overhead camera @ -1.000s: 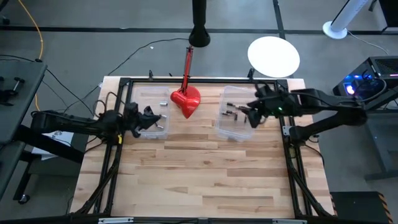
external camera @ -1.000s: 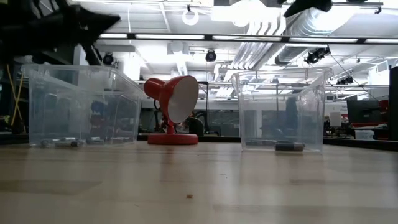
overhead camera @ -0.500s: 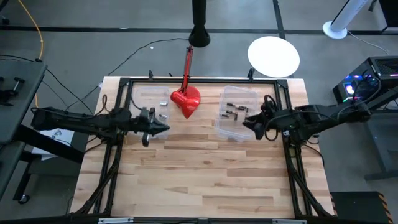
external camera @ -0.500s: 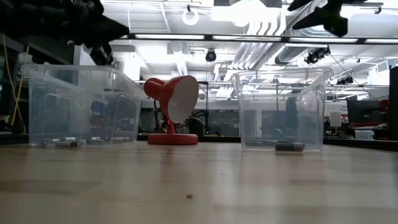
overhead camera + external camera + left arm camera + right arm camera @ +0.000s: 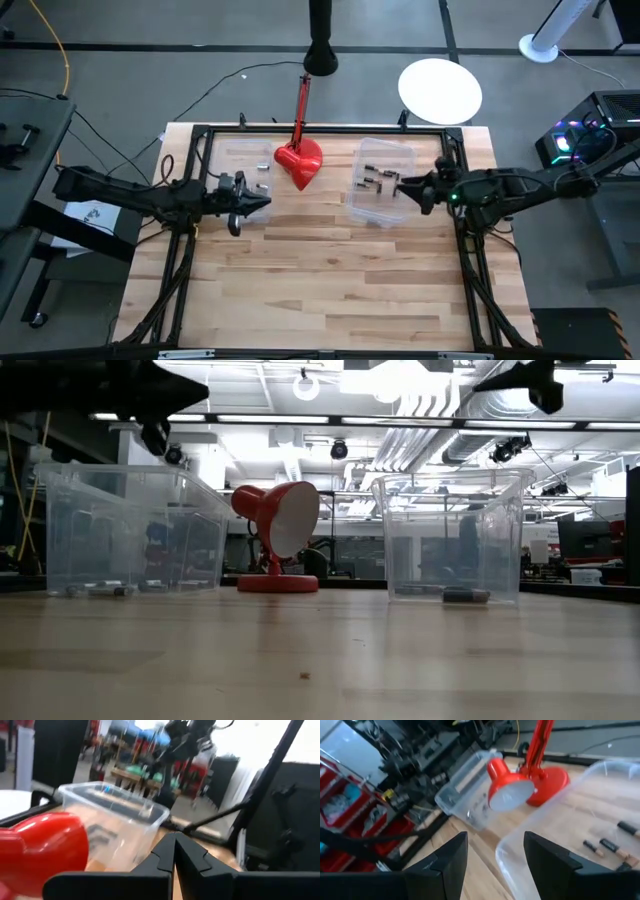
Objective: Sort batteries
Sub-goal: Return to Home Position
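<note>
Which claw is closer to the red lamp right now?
Left. The left claw sits close beside the red lamp; the right claw is farther off, over the right bin.

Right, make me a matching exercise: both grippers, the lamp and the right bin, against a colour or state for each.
Things:
1. left gripper
2. right gripper
3. lamp
4. right bin

Colours or states:
A. clear, with batteries inside
B. fingers open
C. red
D. fingers shut

Pairs: 1-D, 2-B, 3-C, 4-A.
</note>
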You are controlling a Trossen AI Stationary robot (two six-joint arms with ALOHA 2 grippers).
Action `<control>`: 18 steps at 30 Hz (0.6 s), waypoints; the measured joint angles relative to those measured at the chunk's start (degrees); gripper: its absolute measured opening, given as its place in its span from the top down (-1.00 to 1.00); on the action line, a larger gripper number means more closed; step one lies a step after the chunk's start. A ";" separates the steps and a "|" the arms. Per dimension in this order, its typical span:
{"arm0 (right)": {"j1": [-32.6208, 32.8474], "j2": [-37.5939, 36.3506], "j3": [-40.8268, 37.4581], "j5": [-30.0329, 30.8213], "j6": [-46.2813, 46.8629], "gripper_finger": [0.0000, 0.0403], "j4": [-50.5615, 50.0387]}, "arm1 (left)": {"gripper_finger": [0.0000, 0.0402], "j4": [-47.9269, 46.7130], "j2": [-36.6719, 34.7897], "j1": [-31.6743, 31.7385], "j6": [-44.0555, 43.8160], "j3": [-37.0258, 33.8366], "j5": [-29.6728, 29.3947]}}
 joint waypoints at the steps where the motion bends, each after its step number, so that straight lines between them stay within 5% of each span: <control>1: -0.01 -0.10 0.56 0.48 -0.26 0.07 0.04 | 1.00 3.27 -0.04 -0.27 0.00 -1.52 0.04; 7: 0.00 -0.25 3.56 2.83 -0.83 0.07 -0.05 | 1.00 20.91 -2.91 0.24 2.17 -10.67 0.14; 18: 0.04 0.59 4.43 3.06 -2.06 0.07 -0.11 | 1.00 5.45 -13.35 1.91 0.94 -13.74 1.51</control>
